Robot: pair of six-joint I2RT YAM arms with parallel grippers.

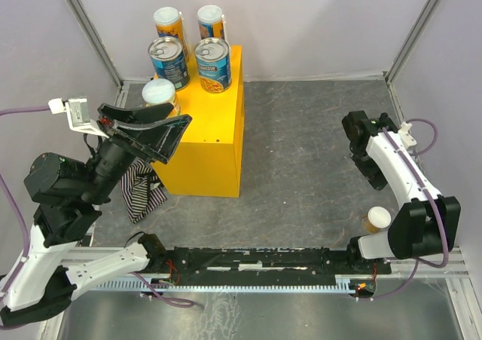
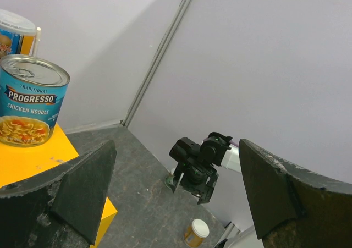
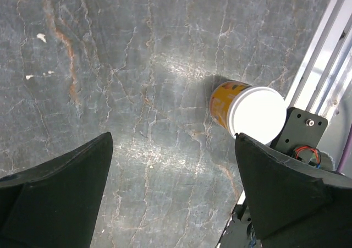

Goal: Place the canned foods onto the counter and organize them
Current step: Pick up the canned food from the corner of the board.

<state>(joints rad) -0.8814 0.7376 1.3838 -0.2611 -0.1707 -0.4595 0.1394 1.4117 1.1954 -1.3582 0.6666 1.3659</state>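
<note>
While the left gripper [image 2: 177, 146] hangs over the near left corner of the yellow counter [image 1: 218, 144], its jaws are spread wide and nothing is between them. Five cans stand up straight on top of the counter. The back left can [image 1: 169, 25] and the back right can [image 1: 212, 20] have white lids. Just in front of them stand two cans with shiny silver tops, the left silver-top can [image 1: 168, 61] and the right silver-top can [image 1: 213, 64], close side by side. The fifth can [image 1: 160, 93] has a white lid and stands at the near left part of the top. The left gripper hides part of it from above.

The sixth can [image 1: 377, 219] is not on the counter. It stands on the grey table [image 1: 301, 151], well apart from the counter and close to the base of the right arm. It has a white lid and an orange label.

The right gripper [image 3: 173, 141] points down at the table. Its jaws are wide too, and they hold nothing. The sixth can is off to one side of them, not between them.

A striped cloth [image 1: 141, 193] lies on the table by the near left corner of the counter.
</note>
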